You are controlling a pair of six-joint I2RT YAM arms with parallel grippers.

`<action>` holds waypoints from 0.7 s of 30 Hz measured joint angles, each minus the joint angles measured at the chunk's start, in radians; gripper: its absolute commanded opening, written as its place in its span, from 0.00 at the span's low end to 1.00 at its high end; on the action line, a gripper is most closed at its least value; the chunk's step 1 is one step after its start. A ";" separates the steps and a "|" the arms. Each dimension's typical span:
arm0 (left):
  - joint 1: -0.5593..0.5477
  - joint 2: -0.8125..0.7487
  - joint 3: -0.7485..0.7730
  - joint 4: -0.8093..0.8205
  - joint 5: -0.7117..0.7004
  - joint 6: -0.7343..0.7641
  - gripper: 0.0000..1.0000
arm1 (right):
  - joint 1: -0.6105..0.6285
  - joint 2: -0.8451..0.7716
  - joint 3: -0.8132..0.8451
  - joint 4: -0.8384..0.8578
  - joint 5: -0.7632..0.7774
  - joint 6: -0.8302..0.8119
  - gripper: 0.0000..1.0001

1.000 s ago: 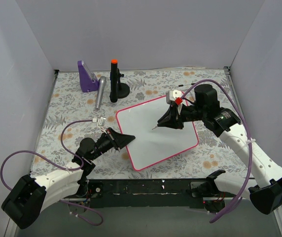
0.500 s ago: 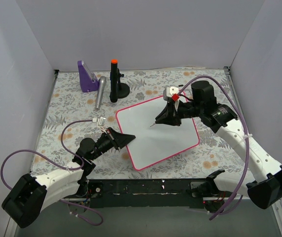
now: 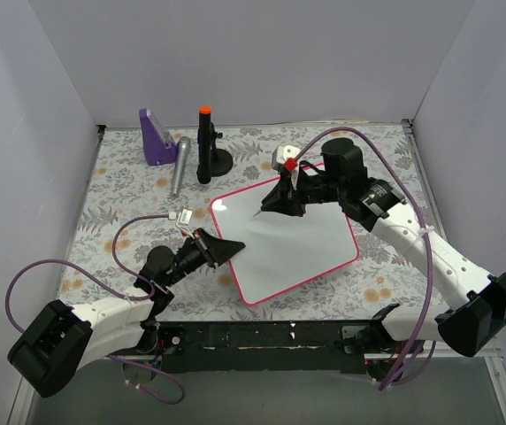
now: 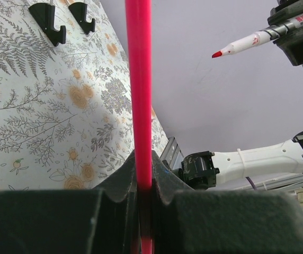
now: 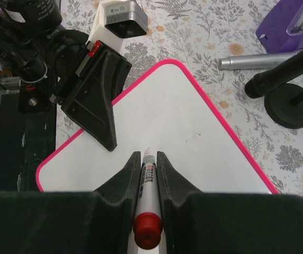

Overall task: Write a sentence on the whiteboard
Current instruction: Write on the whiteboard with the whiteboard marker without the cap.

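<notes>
The whiteboard (image 3: pixel 293 243) is held tilted above the flowered table, and no sentence is in view on its white face (image 5: pixel 188 132). My left gripper (image 3: pixel 234 247) is shut on the board's near left edge. In the left wrist view that pink frame (image 4: pixel 140 79) runs edge-on out of the left gripper (image 4: pixel 140 160). My right gripper (image 3: pixel 269 204) hangs over the board's far left corner, shut on a red-capped marker (image 5: pixel 148 185). The marker (image 4: pixel 247 41) points down and left, its red tip off the surface. The left gripper (image 5: pixel 110 143) also shows in the right wrist view.
At the back left stand a purple holder (image 3: pixel 156 137), a silver cylinder (image 3: pixel 179 166) lying flat and a black stand with an orange top (image 3: pixel 206 146). Grey walls close three sides. Purple cables loop beside both arms.
My right gripper has carried the marker left and toward the back, from the board's middle to its far left corner. The left arm and the board have stayed put.
</notes>
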 measured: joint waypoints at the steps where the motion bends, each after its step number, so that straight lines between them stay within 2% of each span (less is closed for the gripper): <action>1: -0.002 0.004 0.000 0.004 -0.002 -0.002 0.00 | 0.010 0.012 0.003 0.012 0.007 0.010 0.01; 10: -0.008 0.009 0.000 0.032 -0.005 -0.011 0.00 | 0.093 0.086 0.043 0.060 0.077 0.055 0.01; 21: -0.009 0.059 0.014 0.001 -0.029 -0.013 0.00 | 0.113 0.100 0.058 0.069 0.111 0.061 0.01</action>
